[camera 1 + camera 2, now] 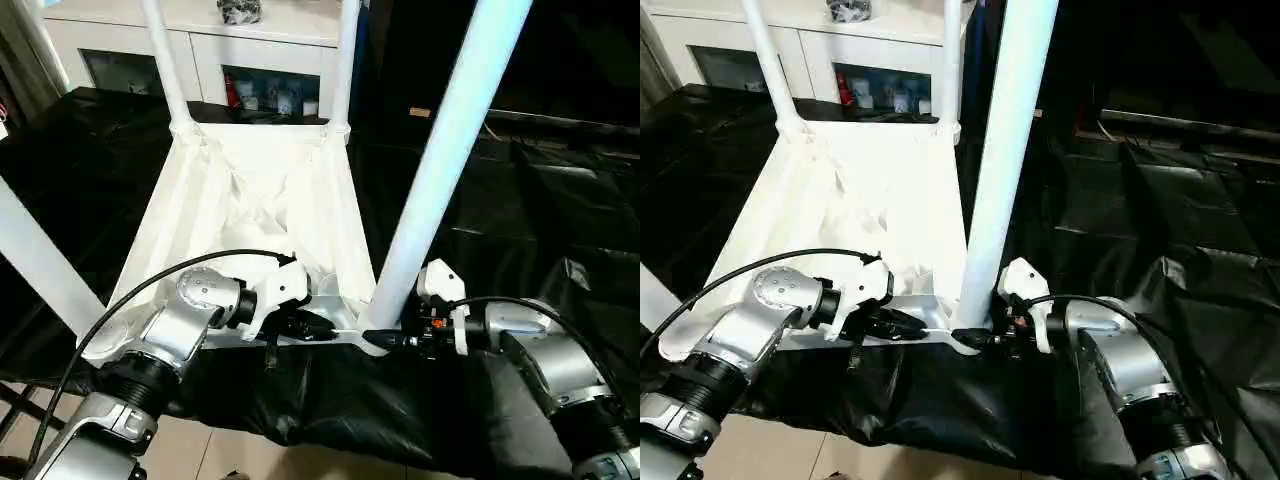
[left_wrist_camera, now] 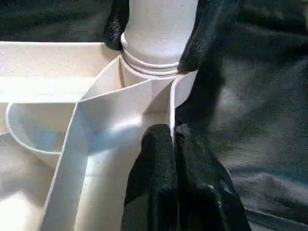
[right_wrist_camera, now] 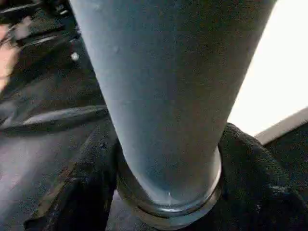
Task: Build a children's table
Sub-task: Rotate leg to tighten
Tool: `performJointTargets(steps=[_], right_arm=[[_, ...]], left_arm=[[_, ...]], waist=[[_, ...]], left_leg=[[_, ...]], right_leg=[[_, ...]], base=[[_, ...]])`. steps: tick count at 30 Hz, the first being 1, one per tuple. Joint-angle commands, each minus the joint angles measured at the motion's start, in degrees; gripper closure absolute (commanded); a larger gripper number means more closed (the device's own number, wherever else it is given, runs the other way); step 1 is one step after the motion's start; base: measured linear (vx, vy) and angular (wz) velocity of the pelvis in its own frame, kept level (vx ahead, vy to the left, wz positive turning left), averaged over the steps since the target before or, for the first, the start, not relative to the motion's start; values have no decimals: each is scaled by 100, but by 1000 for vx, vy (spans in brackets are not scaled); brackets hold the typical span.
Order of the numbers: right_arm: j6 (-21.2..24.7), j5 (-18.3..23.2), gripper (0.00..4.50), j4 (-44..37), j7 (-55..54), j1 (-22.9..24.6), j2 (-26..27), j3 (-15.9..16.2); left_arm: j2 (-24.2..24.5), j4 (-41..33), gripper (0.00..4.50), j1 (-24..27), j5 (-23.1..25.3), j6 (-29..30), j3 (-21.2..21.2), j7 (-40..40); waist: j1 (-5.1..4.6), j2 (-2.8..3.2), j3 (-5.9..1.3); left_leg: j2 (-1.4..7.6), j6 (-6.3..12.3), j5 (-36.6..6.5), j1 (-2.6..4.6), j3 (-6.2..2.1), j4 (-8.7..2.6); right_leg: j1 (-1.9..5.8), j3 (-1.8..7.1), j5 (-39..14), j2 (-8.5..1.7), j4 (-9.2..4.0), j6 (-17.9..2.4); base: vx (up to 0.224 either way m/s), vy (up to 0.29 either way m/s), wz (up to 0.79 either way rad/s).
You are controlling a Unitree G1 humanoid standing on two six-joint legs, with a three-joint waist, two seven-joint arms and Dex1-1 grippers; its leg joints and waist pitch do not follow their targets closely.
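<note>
Table top (image 1: 250, 215) upside down on black-covered surface (image 1: 560, 200), four legs up: two far, one at left edge, one near-right. Right gripper (image 1: 385, 338) clamped round base of near-right leg (image 1: 440, 150), long axis upright, slight tilt. Left gripper (image 2: 173, 144) pinched narrow on rim beside that socket (image 2: 149, 72). Right arm nearer leg.

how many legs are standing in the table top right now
4: two legs at the far corners, one at the near left corner, and one at the near right corner, held at its base by the right tool.
</note>
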Motion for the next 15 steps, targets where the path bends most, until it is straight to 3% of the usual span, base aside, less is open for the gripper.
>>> performJointTargets(steps=[1, 2, 4, 5, 6, 9, 11, 13, 15], right_arm=[[-95, -150, 185, 86, -484, -30, 187, 37], [-108, -235, 185, 220, -1321, 36, 584, -145], [-91, -268, 185, 266, -1765, 100, 830, -224], [-91, -286, 185, 289, -2008, 142, 975, -263], [-118, -361, 185, 330, -2391, 179, 1180, -290], [-159, -517, 185, 480, -3162, 162, 1643, -310], [-228, -583, 185, 591, -3387, 103, 1826, -279], [-310, -579, 185, 651, -3444, 38, 1933, -282], [-488, -465, 129, 600, -3348, -23, 2066, -338]], left_arm=[[-145, 169, 450, -108, 231, 67, 5, 523], [-452, 212, 450, -150, 299, 202, 24, 993], [-662, 234, 450, -167, 334, 294, 30, 1286], [-788, 247, 450, -176, 351, 352, 30, 1460], [-971, 248, 450, -175, 361, 439, 12, 1648], [-1337, 294, 450, -167, 405, 537, -82, 2008], [-1469, 348, 450, -173, 460, 518, -130, 2138], [-1501, 366, 450, -180, 507, 467, -166, 2141], [-1450, 275, 450, -158, 552, 395, -184, 2020]], waist=[[-21, -13, -292], [-49, -15, -281], [-80, 1, -272], [-126, -14, -275], [-133, 13, -275], [-206, 7, -274], [-227, 38, -269], [-240, 31, -265], [-238, 82, -265]], left_leg=[[130, 11, -1835, 95, -76, -370], [123, -28, -1928, 94, -87, -383], [120, -71, -2027, 104, -94, -384], [112, -103, -2111, 68, -127, -400], [113, -106, -2139, 78, -130, -403], [107, -70, -2245, 80, -133, -406], [82, -46, -2370, 101, -138, -395], [83, -20, -2421, 89, -141, -400], [77, -19, -2504, 92, -151, -409]], right_leg=[[211, 197, -2191, -272, -448, -951], [199, 191, -2380, -264, -470, -863], [177, 191, -2561, -271, -490, -799], [198, 166, -2815, -276, -513, -659], [191, 164, -2857, -280, -527, -631], [166, 156, -2830, -259, -561, -610], [144, 145, -3015, -265, -600, -560], [142, 141, -3051, -257, -618, -512], [140, 139, -3057, -256, -620, -494]], base=[[0, 0, 0], [0, 0, 0], [0, 0, 0], [0, 0, 0], [0, 0, 0], [0, 0, 0], [0, 0, 0], [0, 0, 0], [0, 0, 0]])
